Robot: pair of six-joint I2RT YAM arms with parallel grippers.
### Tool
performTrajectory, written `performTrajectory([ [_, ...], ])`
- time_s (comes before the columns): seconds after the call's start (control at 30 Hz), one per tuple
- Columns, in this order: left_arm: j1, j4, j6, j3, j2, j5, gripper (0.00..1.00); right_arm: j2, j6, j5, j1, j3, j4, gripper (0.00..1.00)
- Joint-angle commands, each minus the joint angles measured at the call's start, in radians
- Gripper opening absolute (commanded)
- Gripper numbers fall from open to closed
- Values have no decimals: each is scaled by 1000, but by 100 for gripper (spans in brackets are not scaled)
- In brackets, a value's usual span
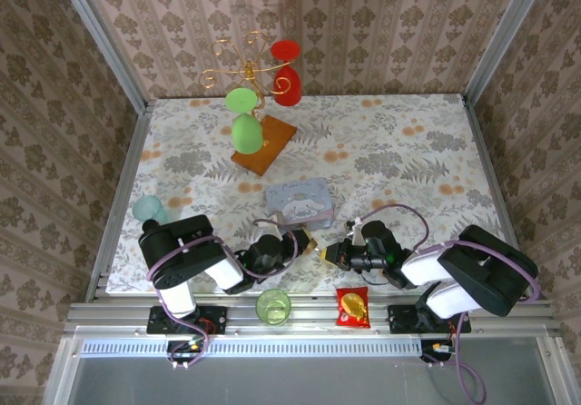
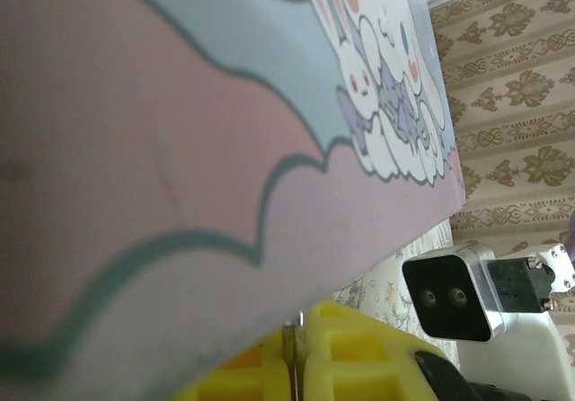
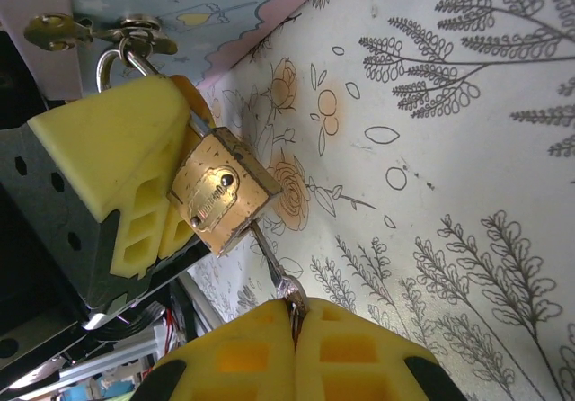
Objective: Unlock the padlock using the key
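Right now the padlock [image 3: 218,201] hangs by its shackle [image 3: 110,57] from the little hasp [image 3: 135,29] on the blue cartoon tin [image 1: 300,201]. It sits at the near side of the tin, towards the near edge of the table and between the two arms.

The left gripper [image 2: 296,358] has its yellow fingers closed tight on the lock. From the right wrist view it looks to be pinching at the top of the brass body, where the shackle enters, though I can't quite tell which of the two it bears on. The right gripper [image 3: 295,316] is clamped shut on the bow of the key [image 3: 272,266], and the blade runs up into the bottom of the padlock. Much of it still shows outside the lock.

The step in hand looks like pushing the key in. To do it well, the right gripper should push along the key's own line, with no sideways lean, since so thin a blade would likely bend or slip out of the pads. A light push inward would make sure it is seated. The left arm should simply hold firm against the push, keeping the body clear of the flowered tablecloth [image 3: 449,149].
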Motion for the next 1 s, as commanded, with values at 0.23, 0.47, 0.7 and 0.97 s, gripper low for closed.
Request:
performTrajectory([
  [0.23, -18, 79, -2, 15, -24, 6, 0, 102, 38, -15, 1, 30, 168, 0],
  [0.47, -30, 79, -9, 23, -18, 8, 0, 152, 59, 22, 14, 23, 323, 0],
  [0.7, -36, 79, -16, 23, -8, 5, 0, 104, -18, 22, 50, 63, 271, 0],
  [0.97, -38, 78, -15, 24, -11, 12, 0, -81, -264, 109, 38, 114, -200, 0],
])
